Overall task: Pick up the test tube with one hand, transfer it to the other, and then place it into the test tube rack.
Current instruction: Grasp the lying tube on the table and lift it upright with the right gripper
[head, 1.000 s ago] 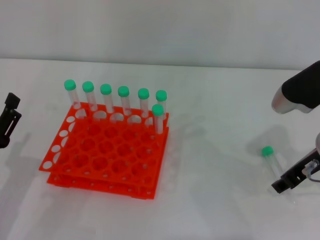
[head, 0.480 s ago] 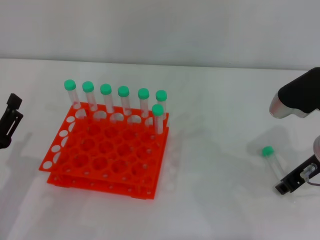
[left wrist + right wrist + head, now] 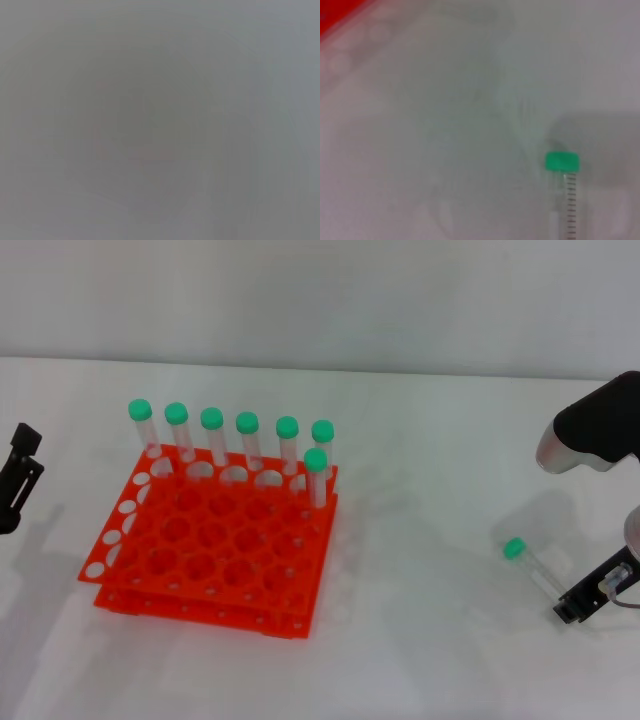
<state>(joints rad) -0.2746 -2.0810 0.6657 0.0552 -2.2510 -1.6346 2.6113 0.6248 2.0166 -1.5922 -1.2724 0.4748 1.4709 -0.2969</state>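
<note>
The right end effector point(image 3: 583, 602) touches the test tube point(image 3: 532, 566), whose cap points toward the rack point(image 3: 215, 540); I cannot tell its grip

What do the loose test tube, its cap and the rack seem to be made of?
The test tube, lying on the white table, looks like clear plastic, perhaps glass: the table shows through it, and printed marks run along it. Its cap seems matte green plastic, evenly coloured. The test tube rack looks like moulded orange-red plastic, slightly glossy, with neat round holes.
</note>
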